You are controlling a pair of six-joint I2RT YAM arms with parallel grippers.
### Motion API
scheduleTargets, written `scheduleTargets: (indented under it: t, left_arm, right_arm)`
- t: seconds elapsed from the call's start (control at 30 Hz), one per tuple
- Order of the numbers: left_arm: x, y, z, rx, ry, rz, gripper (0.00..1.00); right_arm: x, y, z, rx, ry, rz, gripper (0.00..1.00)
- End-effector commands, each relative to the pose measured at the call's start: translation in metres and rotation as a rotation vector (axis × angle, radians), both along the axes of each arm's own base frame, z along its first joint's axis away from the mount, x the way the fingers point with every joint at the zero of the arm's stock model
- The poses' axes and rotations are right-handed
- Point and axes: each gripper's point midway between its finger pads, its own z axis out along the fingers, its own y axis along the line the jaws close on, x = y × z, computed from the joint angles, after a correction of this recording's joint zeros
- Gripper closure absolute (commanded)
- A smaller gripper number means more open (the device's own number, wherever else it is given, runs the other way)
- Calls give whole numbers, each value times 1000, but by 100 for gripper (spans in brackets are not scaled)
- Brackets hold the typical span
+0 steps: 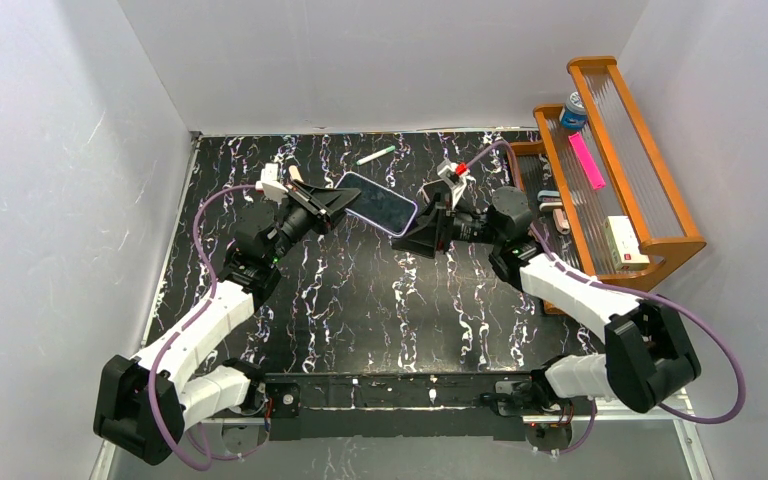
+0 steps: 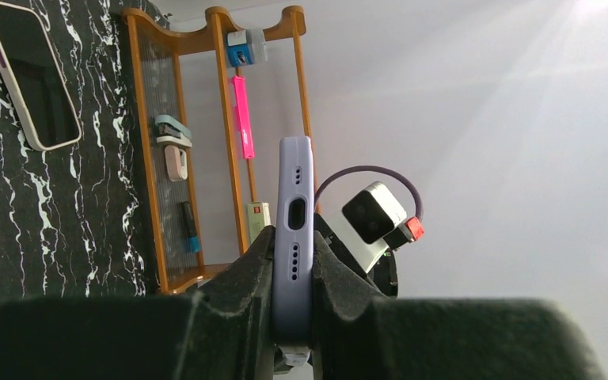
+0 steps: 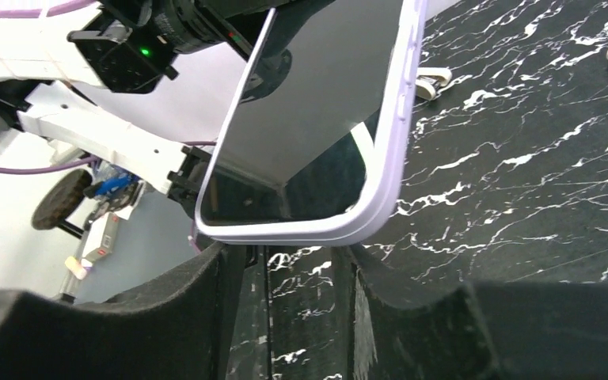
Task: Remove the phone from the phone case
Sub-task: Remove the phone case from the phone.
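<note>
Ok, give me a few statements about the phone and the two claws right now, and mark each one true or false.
1. The left claw is clamped on the phone. True.
2. The phone is already out of its lilac case. False: the case wraps its edges.
3. The phone lies flat on the table. False: it is held up above it, between the two arms.
4. The right claw is open. True.
5. The green pen sits in the wooden rack. False: it lies on the table near the back wall.
</note>
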Motion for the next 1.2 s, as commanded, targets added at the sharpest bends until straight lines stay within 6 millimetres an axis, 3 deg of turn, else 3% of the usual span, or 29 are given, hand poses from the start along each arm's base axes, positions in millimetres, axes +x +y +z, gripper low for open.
scheduleTargets:
  t: [0.0, 0.37, 0.83, 1.17]
  left_arm:
    - [-9, -4, 46, -44, -148, -42, 100]
    - [-13, -4, 57, -80, -156, -56, 100]
    - [-22, -10, 58, -81, -156, -113, 100]
    - [-28, -20, 59, -105, -119, -184, 100]
  right_arm:
    - [-9, -7, 38, 122, -45, -15, 47]
    - [-10, -14, 64, 242, -32, -24, 49]
    - [6, -10, 66, 275, 10, -58, 78]
    - [26, 1, 59, 149, -175, -52, 93]
